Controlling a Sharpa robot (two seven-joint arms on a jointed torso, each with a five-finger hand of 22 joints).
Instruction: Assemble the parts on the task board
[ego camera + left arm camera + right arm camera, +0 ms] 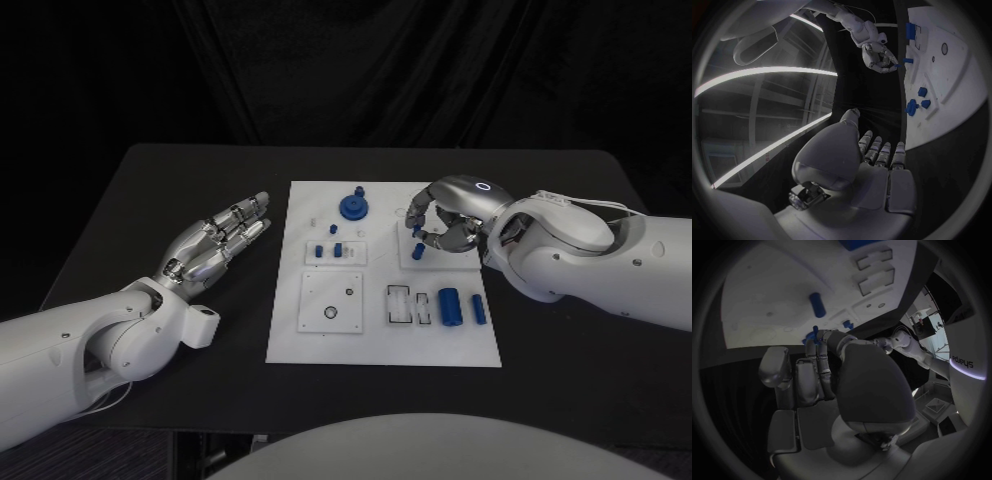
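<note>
At the board's 1 o'clock quarter, your right hand (440,222) hangs over the task board (382,345), fingers curled in around a small blue peg (418,251). From the head view the peg stands near upright, its long axis roughly vertical, lower end at or just above the small raised plate there; contact with the plate can't be confirmed. In the left wrist view the same peg (906,60) juts from the fingertips toward the board.

Handling, as a judgement: the peg looks like rigid plastic, light, smooth, likely to twist in a loose pinch. Hold it near its upper end so the lower end stays free for seating.

Other parts on the board:
- round blue knob (355,207) at 12 o'clock, standing upright.
- blue cylinder (450,305) at 4 o'clock, lying flat, long axis running 12 to 6.
- thinner blue pin (477,308) just beside it on the 3 o'clock side, same heading.
- small blue pieces (338,249) near centre, too small to read.

Your left hand (219,243) lies off the board at 9 o'clock, released, fingers spread straight and holding nothing, pointing toward 1 o'clock.
</note>
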